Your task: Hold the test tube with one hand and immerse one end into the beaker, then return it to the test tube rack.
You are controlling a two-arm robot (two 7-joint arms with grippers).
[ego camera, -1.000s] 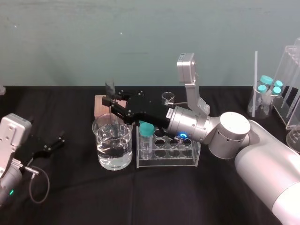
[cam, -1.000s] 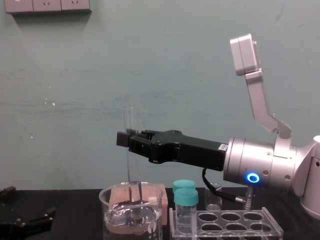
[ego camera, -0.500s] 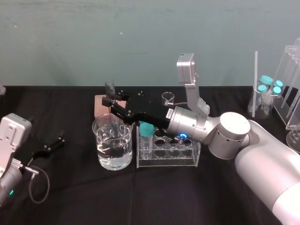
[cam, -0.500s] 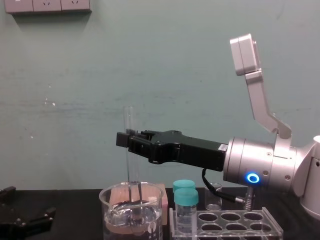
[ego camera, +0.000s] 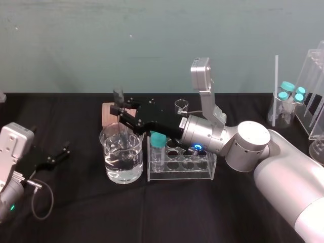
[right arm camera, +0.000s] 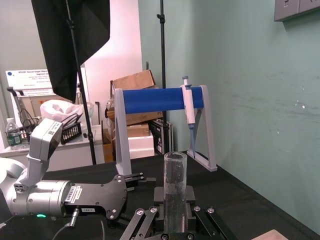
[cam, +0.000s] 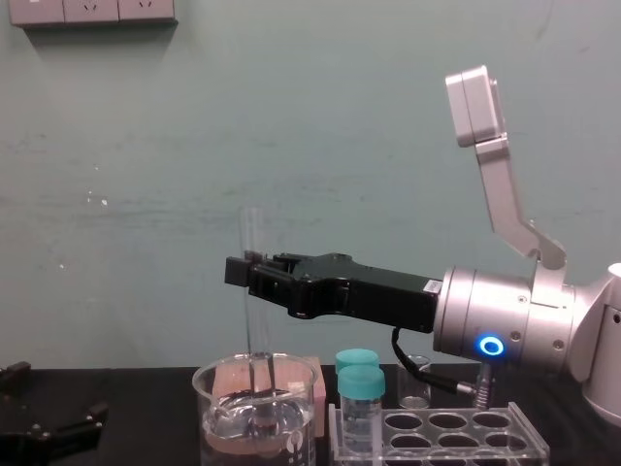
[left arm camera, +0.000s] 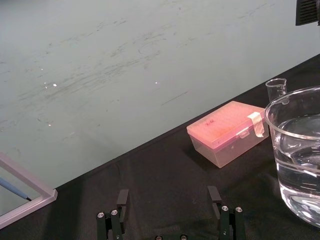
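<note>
The test tube stands upright with my right gripper shut on its upper part. Its lower end dips into the water of the large glass beaker. In the head view the right gripper hangs over the back rim of the beaker, holding the test tube. The tube's open top rises between the fingers in the right wrist view. Just right of the beaker stands the clear test tube rack, with a teal-capped vial in its left end. My left gripper rests open on the table, far left.
A pink tip box lies behind the beaker, and a tiny glass beaker stands behind the rack. Teal-capped vials and a clear acrylic stand sit at the back right. The left wrist view shows the beaker's wall close by.
</note>
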